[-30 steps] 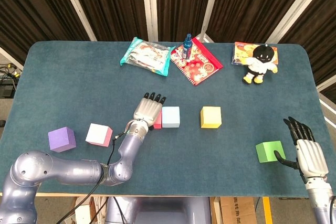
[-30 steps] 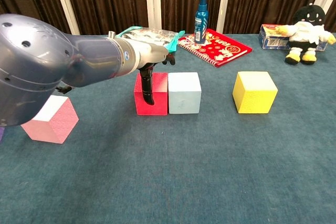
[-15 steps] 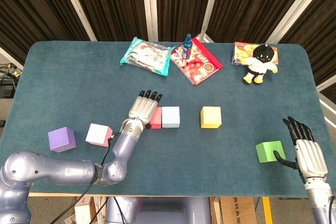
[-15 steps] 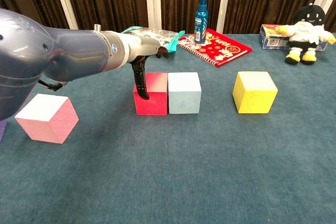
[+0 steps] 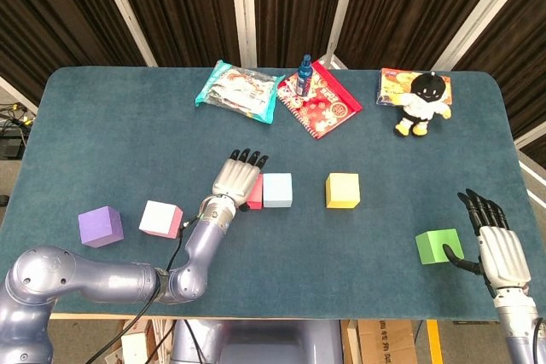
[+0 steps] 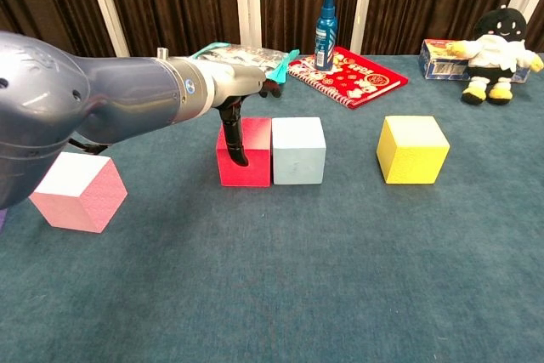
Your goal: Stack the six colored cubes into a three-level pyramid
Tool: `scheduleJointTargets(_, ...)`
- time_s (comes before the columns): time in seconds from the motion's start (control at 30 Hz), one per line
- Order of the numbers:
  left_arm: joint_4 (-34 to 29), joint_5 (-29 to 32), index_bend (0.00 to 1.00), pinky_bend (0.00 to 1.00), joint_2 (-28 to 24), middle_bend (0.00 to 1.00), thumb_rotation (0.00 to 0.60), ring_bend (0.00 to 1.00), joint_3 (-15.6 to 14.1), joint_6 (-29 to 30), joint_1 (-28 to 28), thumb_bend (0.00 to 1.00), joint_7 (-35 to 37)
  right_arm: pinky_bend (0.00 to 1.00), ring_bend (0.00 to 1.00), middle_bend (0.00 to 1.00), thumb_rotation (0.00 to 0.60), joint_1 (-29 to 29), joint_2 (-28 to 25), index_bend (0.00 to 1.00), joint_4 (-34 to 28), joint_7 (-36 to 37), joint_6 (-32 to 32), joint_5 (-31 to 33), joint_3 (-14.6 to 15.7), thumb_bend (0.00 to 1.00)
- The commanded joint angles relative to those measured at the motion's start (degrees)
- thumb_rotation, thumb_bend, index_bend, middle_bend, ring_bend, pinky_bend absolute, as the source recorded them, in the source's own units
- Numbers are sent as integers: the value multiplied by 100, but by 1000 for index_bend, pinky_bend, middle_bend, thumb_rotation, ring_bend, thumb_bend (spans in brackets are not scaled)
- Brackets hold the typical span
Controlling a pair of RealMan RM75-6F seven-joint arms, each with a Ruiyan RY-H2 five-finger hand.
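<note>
While my left hand (image 5: pixel 236 176) sits over the red cube (image 6: pixel 244 152), fingers stretched flat and one dark digit hanging down the cube's front face, I'm holding nothing with it. I read this as squaring up the base row, since the red cube already stands flush against the pale blue cube (image 5: pixel 277 190). The yellow cube (image 5: pixel 343 190) waits apart to the right on the bench (image 5: pixel 111 134), presumably the third base piece. My right hand (image 5: pixel 499 247) is spread out, thumb just beside the green cube (image 5: pixel 438 245), nothing grasped there either. Pink cube (image 5: pixel 160 218) and purple cube (image 5: pixel 101 226) sit off to the left, untouched, so no upper level exists yet. Against half a second ago, the left hand has slid back right, more over the red cube's top, after drifting left of it; a second ago it covered the cube more fully. The cubes themselves haven't shifted, and the right hand hasn't moved.
</note>
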State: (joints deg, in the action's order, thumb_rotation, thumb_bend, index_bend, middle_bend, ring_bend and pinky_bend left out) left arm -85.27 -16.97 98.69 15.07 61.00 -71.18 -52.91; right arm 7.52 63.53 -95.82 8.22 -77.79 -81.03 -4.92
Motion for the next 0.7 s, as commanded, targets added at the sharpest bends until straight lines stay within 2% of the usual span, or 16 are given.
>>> scheduleJointTargets(0.03,30,-40,0,74,19,38,600,6,18,-8,7,187,43,0,0,0,600,1,0,0,-1,7,4,1,1,329)
scheduleJointTargets(0.7,211,-141,0,74,164,42,600,6,53,-145,-16,228,144,0,0,0,600,7,-6,0,-9,2,22,10,4,329)
